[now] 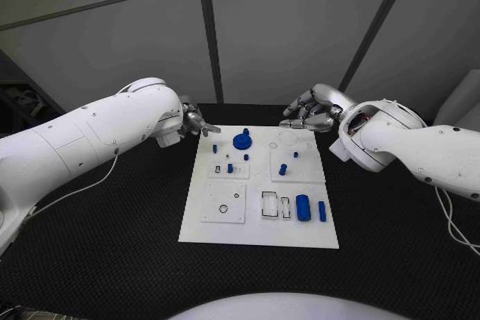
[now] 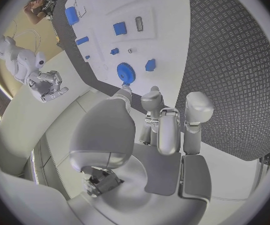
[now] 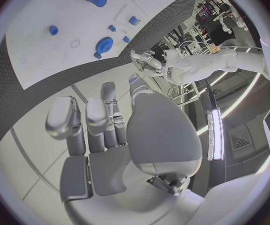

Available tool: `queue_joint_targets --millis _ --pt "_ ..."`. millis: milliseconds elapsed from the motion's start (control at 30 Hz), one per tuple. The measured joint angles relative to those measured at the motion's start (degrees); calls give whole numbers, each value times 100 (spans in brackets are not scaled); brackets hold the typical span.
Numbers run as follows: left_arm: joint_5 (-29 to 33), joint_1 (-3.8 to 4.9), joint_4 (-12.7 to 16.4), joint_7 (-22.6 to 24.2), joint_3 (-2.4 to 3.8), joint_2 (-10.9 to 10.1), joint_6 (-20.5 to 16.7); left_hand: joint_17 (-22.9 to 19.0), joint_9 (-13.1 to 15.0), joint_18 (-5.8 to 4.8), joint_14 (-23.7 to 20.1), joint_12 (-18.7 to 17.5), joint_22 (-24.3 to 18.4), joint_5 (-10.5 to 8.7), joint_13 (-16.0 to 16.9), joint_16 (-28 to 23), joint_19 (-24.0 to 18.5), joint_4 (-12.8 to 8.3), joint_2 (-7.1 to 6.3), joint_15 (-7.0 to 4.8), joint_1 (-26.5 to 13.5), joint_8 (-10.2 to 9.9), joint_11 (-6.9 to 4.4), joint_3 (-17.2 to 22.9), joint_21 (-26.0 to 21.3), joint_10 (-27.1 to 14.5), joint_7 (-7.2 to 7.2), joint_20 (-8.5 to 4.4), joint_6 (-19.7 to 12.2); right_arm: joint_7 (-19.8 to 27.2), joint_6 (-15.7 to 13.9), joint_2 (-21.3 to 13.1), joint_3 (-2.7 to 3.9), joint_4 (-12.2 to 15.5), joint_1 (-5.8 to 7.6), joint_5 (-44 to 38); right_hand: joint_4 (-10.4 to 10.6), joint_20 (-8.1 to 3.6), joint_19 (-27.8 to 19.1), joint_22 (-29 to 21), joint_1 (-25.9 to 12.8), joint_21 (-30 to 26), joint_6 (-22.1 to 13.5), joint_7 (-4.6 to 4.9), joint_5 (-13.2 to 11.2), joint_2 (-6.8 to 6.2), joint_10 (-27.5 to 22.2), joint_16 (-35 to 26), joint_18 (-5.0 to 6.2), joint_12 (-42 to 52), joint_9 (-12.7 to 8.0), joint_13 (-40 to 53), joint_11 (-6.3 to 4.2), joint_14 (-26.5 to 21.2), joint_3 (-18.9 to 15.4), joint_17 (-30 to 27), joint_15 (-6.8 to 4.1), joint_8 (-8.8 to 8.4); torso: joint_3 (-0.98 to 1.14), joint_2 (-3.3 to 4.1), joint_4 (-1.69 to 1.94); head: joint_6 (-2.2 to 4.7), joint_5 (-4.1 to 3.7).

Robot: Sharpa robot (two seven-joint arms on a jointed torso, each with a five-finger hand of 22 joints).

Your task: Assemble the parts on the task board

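Cool, even light falls from above; the task board (image 1: 260,195) glows bright against the dark table (image 1: 100,250). Shadows are soft and faint. Both wrist views bend straight edges strongly toward their dark rims.

White arms (image 1: 90,136), silver robot hands (image 1: 312,113)

No text, label, brand, number or sign can be read anywhere. The white task board (image 1: 262,226) bears only outlined recesses and holes, without lettering. The blue parts carry no markings, and the arms' white shells and each silver robot hand show no legible print. The black tabletop (image 1: 110,250) is unmarked.
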Motion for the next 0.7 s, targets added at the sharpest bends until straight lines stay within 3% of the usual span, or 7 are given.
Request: queue_joint_targets --millis 167,333,700 --pt "-60 -2 -195 52 -87 97 108 0 -20 0 0 0 0 0 -1 0 0 0 22 0 21 0 0 -48 0 0 -30 0 92 0 -11 -1 0 16 0 4 0 0 0 0 0 -22 0 0 0 0 0 0 0 0 -1 -5 0 0 0 0 0 0 0 29 -5 -6 6" --pt "-100 -31 -327 89 -143 179 186 0 -39 1 0 -95 -20 0 -1 0 -26 8 52 0 52 0 0 -87 -44 0 -30 -16 92 0 -17 2 0 30 1 7 0 0 0 0 0 -22 0 0 0 0 0 0 0 0 -1 -4 0 0 0 0 0 0 0 62 -12 33 -23" --pt "-137 -53 -445 144 -162 288 293 0 -52 1 0 -95 -32 0 -1 -29 -42 15 52 0 51 0 0 -126 -44 0 -31 -1 92 0 -19 23 0 37 1 10 0 0 0 1 0 -22 0 0 0 0 0 0 0 0 6 -4 0 0 0 1 0 0 -3 75 -11 -16 -15"
